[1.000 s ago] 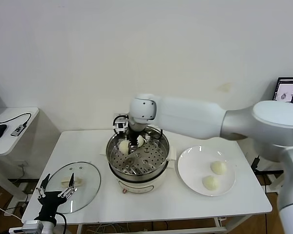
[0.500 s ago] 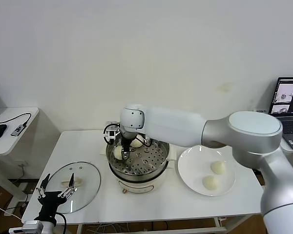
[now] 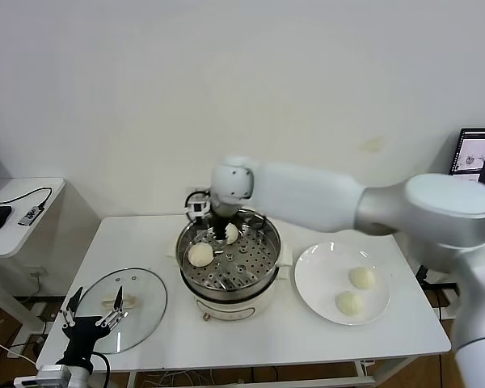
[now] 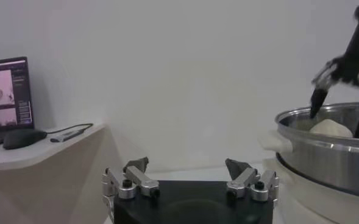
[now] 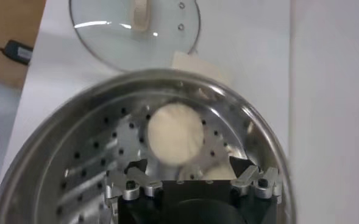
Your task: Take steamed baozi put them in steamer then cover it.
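Note:
The steamer (image 3: 250,289) stands mid-table with two steamed baozi on its perforated tray: one at the left (image 3: 200,254), one at the back (image 3: 230,233). My right gripper (image 3: 218,233) hovers open over the back of the pot, holding nothing. In the right wrist view its fingers (image 5: 136,166) straddle empty air above the tray (image 5: 88,164), with the released baozi (image 5: 175,133) just beyond them. Two more baozi (image 3: 361,277) (image 3: 348,302) lie on the white plate (image 3: 319,267). The cover (image 3: 137,311) rests flat on the table's left. My left gripper (image 3: 93,323) (image 4: 187,164) is parked open near it.
A side table (image 3: 20,230) with a mouse and cable stands to the left, and a laptop (image 3: 477,152) sits at the far right. The left wrist view shows the pot's wall (image 4: 325,159) with a baozi (image 4: 330,128) inside.
My right gripper has opened and let go of a baozi, which now lies at the left of the tray. It has then drawn up and back. The left arm has not moved.

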